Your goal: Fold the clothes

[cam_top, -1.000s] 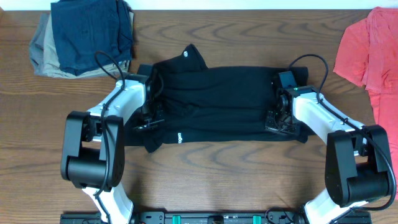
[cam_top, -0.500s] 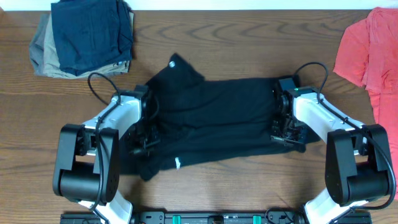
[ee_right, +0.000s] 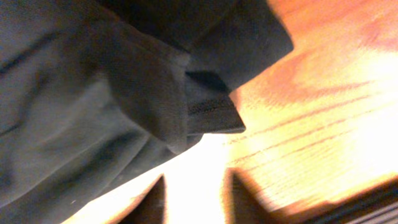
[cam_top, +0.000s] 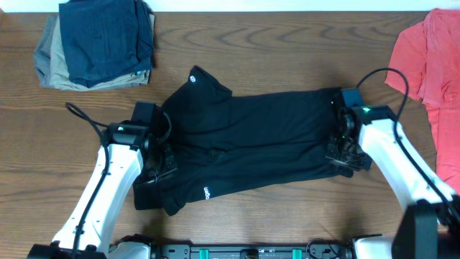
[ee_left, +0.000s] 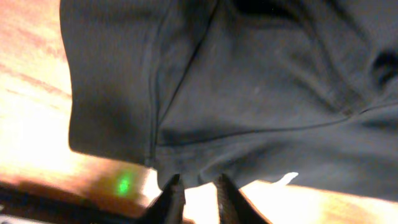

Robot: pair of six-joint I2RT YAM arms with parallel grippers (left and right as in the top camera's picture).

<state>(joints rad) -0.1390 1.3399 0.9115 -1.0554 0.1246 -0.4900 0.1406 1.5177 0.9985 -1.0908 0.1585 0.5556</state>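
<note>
The black shirt [cam_top: 251,144] lies spread across the middle of the wooden table, tilted, with its collar [cam_top: 205,83] pointing to the far left. A small white logo [cam_top: 203,192] shows near its front edge. My left gripper [cam_top: 157,169] sits at the shirt's left end. In the left wrist view [ee_left: 196,186] its fingers are slightly apart over bare table, just off the shirt's hem [ee_left: 249,93]. My right gripper [cam_top: 343,152] sits at the shirt's right end. In the right wrist view [ee_right: 196,196] its fingers are apart over bare wood beside a folded corner of the shirt [ee_right: 93,81].
A folded navy garment on a khaki one [cam_top: 100,39] lies at the far left corner. A coral-red shirt [cam_top: 428,65] lies at the far right edge. Bare table [cam_top: 287,216] shows in front of the black shirt.
The black shirt has shifted toward the front and turned, its left end lower. My left arm moved left and forward, my right arm moved right. The arm bases stayed in place.
</note>
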